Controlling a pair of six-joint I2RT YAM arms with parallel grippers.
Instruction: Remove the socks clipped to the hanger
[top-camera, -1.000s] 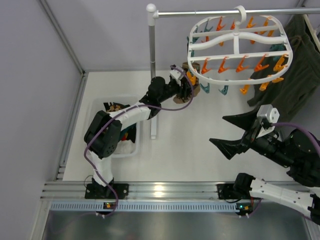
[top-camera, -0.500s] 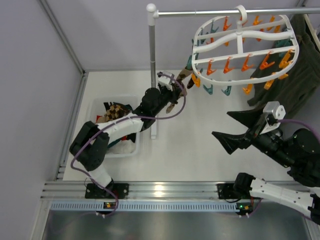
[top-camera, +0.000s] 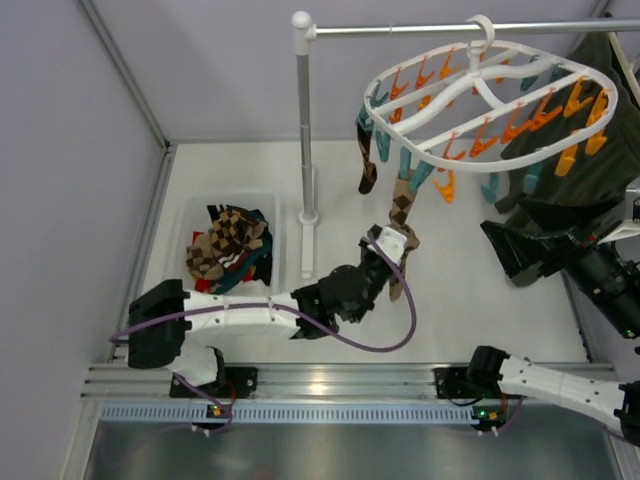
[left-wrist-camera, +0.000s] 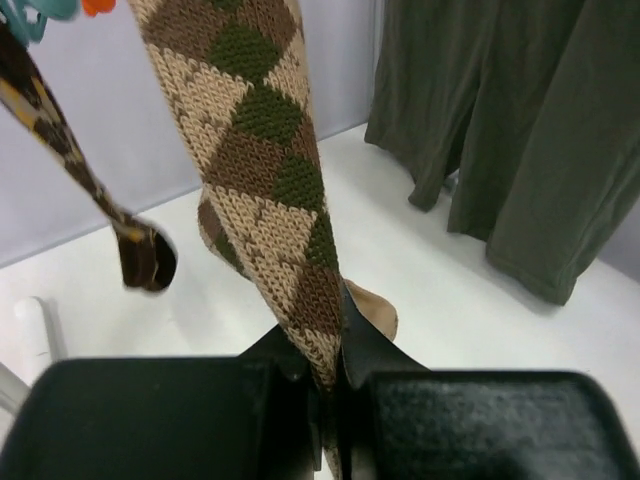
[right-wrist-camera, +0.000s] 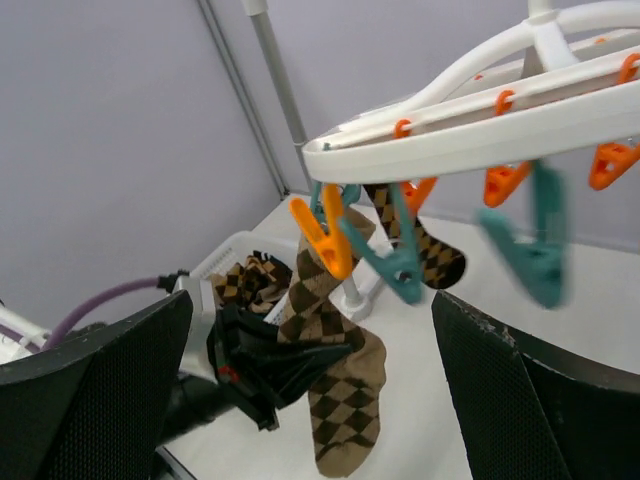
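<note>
The white oval hanger (top-camera: 481, 60) hangs tilted from the rack bar, with orange and teal clips. A brown and tan argyle sock (top-camera: 403, 205) hangs from a clip at its near left edge. My left gripper (top-camera: 395, 245) is shut on this sock's lower part (left-wrist-camera: 260, 150), which is pulled taut between the jaws (left-wrist-camera: 330, 385). The right wrist view shows the same sock (right-wrist-camera: 335, 330) in the left gripper (right-wrist-camera: 290, 355). A second, darker sock (top-camera: 368, 150) hangs beside it, free (left-wrist-camera: 130, 240). My right gripper (top-camera: 510, 235) is open and empty on the near side of the hanger's right half.
A white bin (top-camera: 190, 210) at the left holds several argyle socks (top-camera: 225, 245). The grey pole rack (top-camera: 303, 130) stands between the bin and the hanger. A dark green garment (top-camera: 590, 150) hangs at the far right behind the hanger.
My left gripper has moved from the hanger's left edge toward the near side, pulling a sock taut. The hanger has swung and tilted. My right gripper has drawn back to the right.
</note>
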